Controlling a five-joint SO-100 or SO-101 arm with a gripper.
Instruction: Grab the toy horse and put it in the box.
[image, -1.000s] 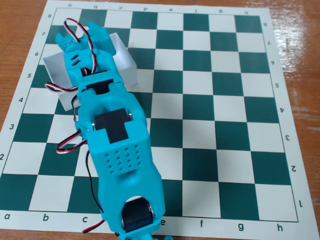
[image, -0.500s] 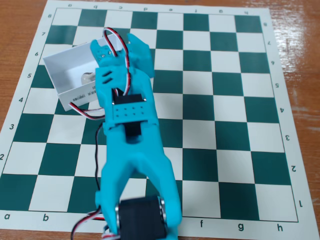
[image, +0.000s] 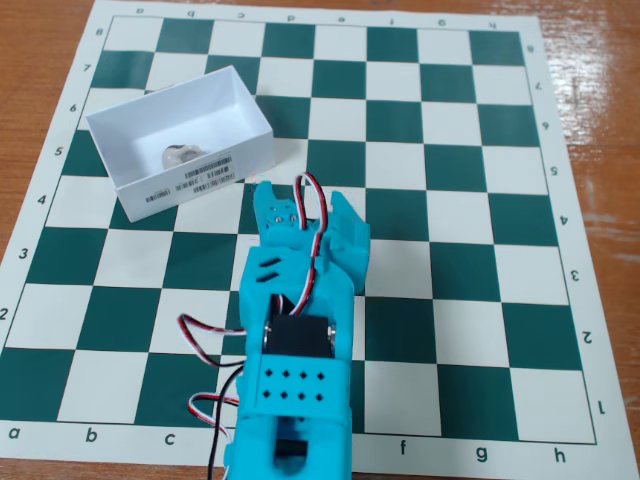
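The toy horse (image: 180, 155), a small grey-white figurine, lies inside the box (image: 200, 178), near its front wall. The box is white, open-topped, with barcode stickers on the long side facing me, and stands on the upper left of the chessboard. My turquoise gripper (image: 303, 202) is below and right of the box, about one board square from its front right corner. Its fingers (image: 347, 225) are spread, so it is open with nothing between them. The arm reaches up from the bottom edge of the fixed view.
The green-and-white chessboard mat (image: 470, 250) covers most of the wooden table (image: 600, 60). Red, white and black servo wires (image: 205, 345) loop out on the arm's left side.
The arm has pulled back from over the box toward the bottom of the view. The box is now fully uncovered, with the horse lying inside it.
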